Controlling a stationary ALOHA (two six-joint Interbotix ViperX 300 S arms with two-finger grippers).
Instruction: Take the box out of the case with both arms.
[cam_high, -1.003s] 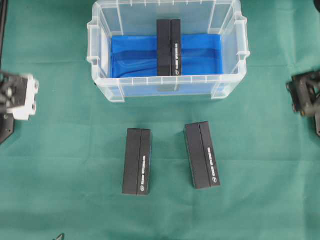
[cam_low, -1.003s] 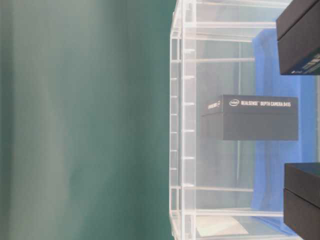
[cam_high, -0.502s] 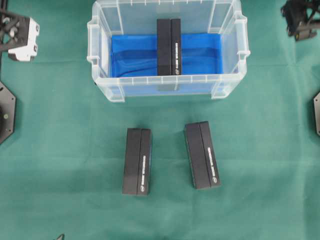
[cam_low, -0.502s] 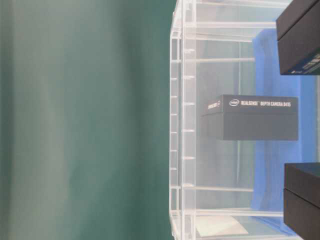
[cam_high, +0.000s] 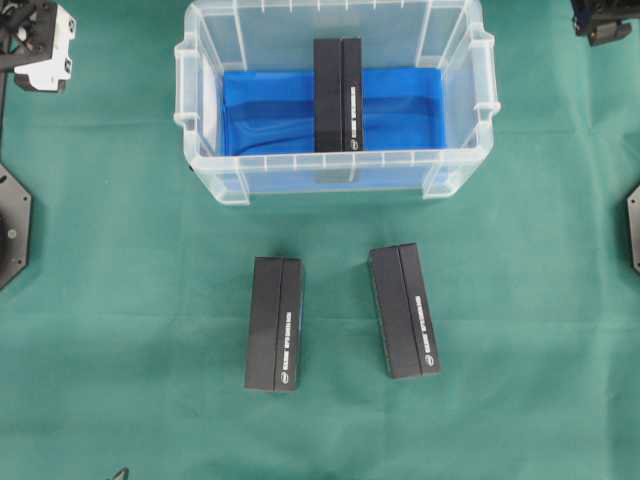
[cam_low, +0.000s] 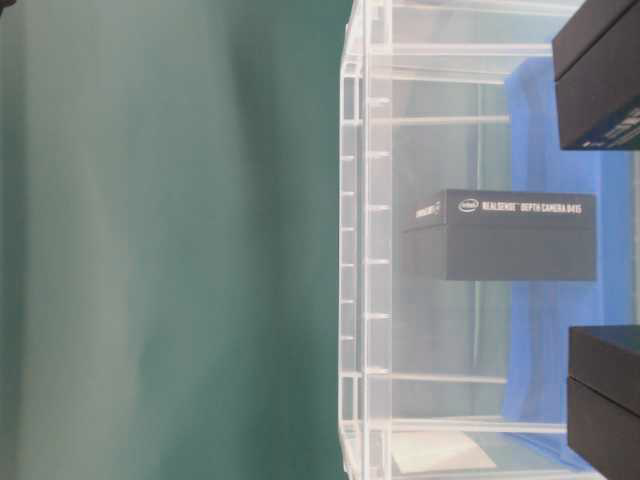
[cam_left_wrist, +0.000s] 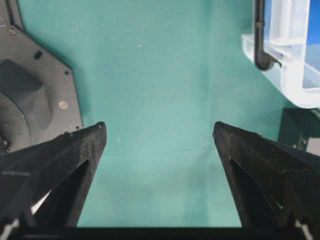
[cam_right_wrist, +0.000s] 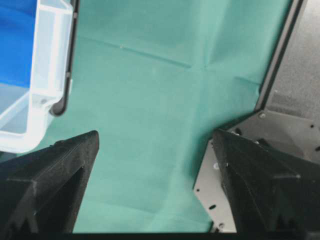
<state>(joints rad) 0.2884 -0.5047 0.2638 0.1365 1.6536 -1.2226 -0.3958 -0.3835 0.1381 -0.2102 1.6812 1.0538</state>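
Two pincers, left pincer and right pincer, gaping wide above far surface corners, either side of case holding box.

The black box standing inside the clear case carries white print along its long side: the oval Intel logo followed by "REALSENSE DEPTH CAMERA D415", with a smaller line on its end face too blurred to make out. From overhead, the same box and the two black boxes lying outside the case, the left one and the right one, each show a white line of print with a small round logo at one end, too small there to read. The corner of another box in the table-level view shows a few white letters, cut off and illegible.
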